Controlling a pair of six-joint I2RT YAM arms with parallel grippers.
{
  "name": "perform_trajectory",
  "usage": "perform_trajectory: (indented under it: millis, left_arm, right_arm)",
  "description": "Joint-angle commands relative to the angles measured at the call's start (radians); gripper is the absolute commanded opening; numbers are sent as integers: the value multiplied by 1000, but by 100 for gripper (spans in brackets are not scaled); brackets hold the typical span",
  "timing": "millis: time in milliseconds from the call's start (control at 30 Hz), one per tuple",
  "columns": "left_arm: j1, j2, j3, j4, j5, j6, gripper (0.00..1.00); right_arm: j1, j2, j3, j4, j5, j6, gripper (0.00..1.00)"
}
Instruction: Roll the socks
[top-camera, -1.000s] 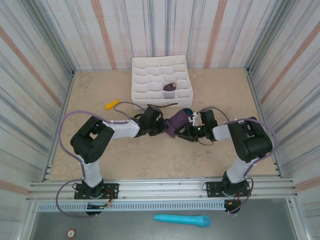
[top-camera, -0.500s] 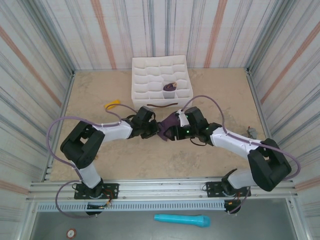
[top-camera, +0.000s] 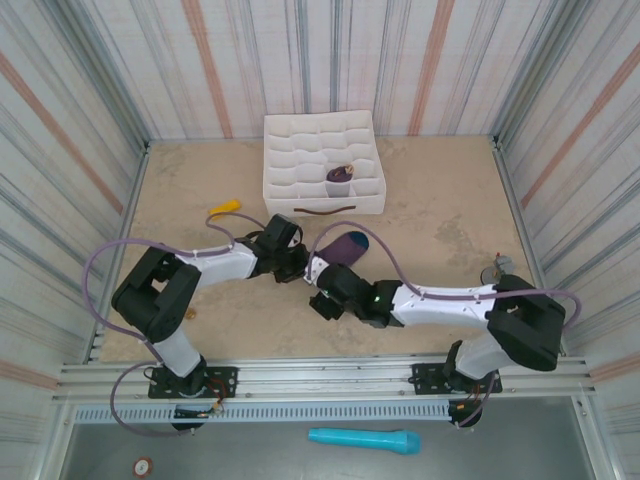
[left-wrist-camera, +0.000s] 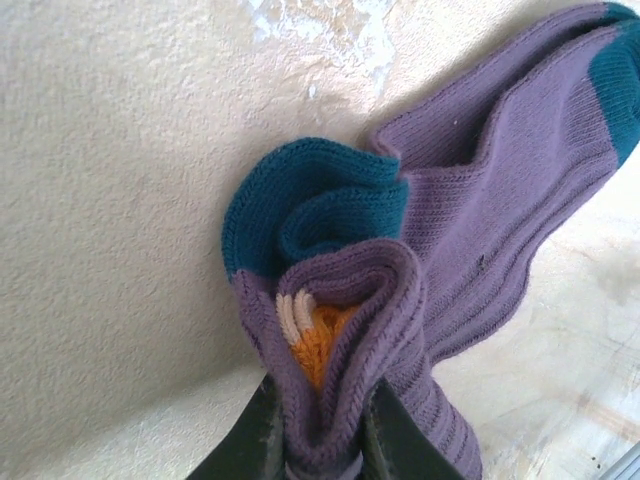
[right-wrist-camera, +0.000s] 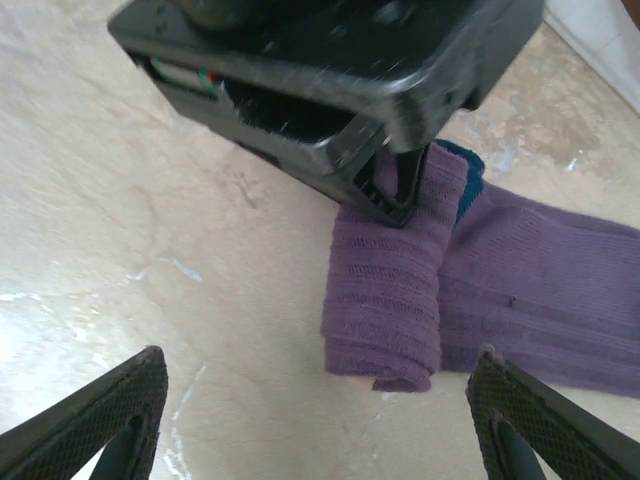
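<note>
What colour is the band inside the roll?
Orange, pale-striped: the sock's band, clearest in left wrist view.

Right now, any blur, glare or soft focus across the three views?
Top external: evenly lit and sharp, with only soft shadows. Left wrist: the socks are crisp down to the knit, with slight glare on the table. Right wrist: the left tool is smeared close to the lens, the table at left is blurred, and the socks are reasonably sharp.
</note>
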Motion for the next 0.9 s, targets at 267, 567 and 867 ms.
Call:
perform_trajectory:
  millis: [267,567,867]
  left_arm:
    - [12,-10,-2,-112,37,46,4]
    - [13,-9,-1,-125,40,52,4]
    - [13,-11,-10,-118,46,55,7]
  right_arm:
    - [62,228,-49,230,309,-155,76]
    - [59,346,-29,291,366,-135,60]
    - [-19,347,-73,253,183,24,29]
